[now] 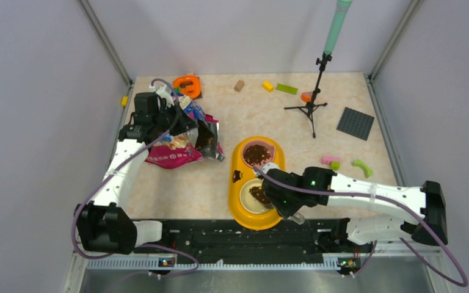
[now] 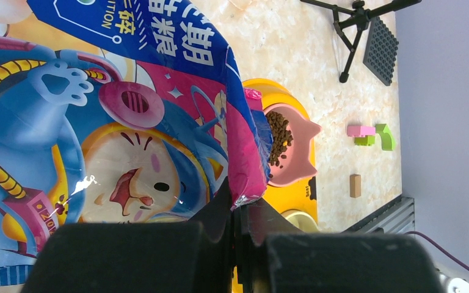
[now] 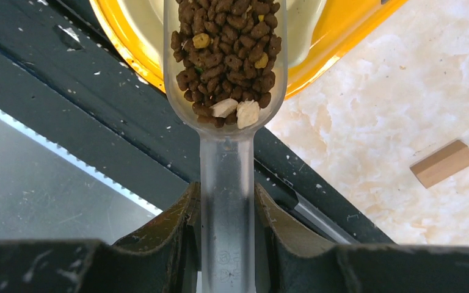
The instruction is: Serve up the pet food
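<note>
At the near middle of the table (image 1: 317, 104), a yellow feeder (image 1: 235, 183) with two bowls is seen. The far bowl (image 2: 299, 165), pink, is filled with dark kibble (image 1: 255, 154). Above the near bowl (image 1: 246, 202), pale, a clear scoop (image 3: 227, 177) is held by the right gripper (image 3: 227, 204), with the jaws clamped on both sides of the scoop handle. The scoop is loaded with more kibble, and a few pale and yellow bits are mixed in. The handle end is seen over the feeder's near rim and the black rail (image 3: 67, 97). Whether any kibble lies in the near bowl itself cannot be told, since it is covered by the scoop and the arm.

Left of the feeder, the bag (image 1: 174, 157) is seen crumpled on the table, magenta and blue with a cartoon print. Its edge is pinched by the left gripper (image 2: 238, 223), whose jaws are fully clenched on the foil. In the left wrist view the pinched bag edge is seen in front of the far bowl, partly covering it.

A tan block (image 3: 443, 163) is seen on the table right of the feeder, near the rail. Farther back a black tripod (image 1: 310, 107) and a grey studded plate (image 1: 355, 123) are seen. Pink and green bricks (image 1: 331, 161) are scattered to the right.
</note>
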Motion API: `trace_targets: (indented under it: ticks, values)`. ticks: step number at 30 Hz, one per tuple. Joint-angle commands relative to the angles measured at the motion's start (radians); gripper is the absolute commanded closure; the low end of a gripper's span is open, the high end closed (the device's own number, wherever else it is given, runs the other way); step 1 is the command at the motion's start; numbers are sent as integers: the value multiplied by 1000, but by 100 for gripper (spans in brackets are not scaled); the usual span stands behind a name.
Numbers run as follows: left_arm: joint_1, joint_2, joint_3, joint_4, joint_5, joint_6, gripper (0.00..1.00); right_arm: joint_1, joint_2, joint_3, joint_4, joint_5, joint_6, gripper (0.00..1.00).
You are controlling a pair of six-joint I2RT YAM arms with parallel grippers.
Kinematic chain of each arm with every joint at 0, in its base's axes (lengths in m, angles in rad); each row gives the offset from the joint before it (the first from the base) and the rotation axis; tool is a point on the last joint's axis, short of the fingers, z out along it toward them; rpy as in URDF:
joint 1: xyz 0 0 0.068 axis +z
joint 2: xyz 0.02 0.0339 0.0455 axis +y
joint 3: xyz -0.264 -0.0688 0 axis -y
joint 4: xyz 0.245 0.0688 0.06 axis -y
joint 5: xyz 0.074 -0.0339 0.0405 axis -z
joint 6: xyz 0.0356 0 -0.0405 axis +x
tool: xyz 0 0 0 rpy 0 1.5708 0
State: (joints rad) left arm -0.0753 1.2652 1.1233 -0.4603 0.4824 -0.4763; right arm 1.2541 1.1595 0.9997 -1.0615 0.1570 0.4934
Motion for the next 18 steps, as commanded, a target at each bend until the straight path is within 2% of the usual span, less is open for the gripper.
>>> trace_targets:
  ticks: [1,18]
  values:
    - [14,-4,9,109,-10,8,100,11,83,99,-115,21,-29,100]
    - [16,21,11,129,5,5,100,12,138,201,-307,-3,-26,100]
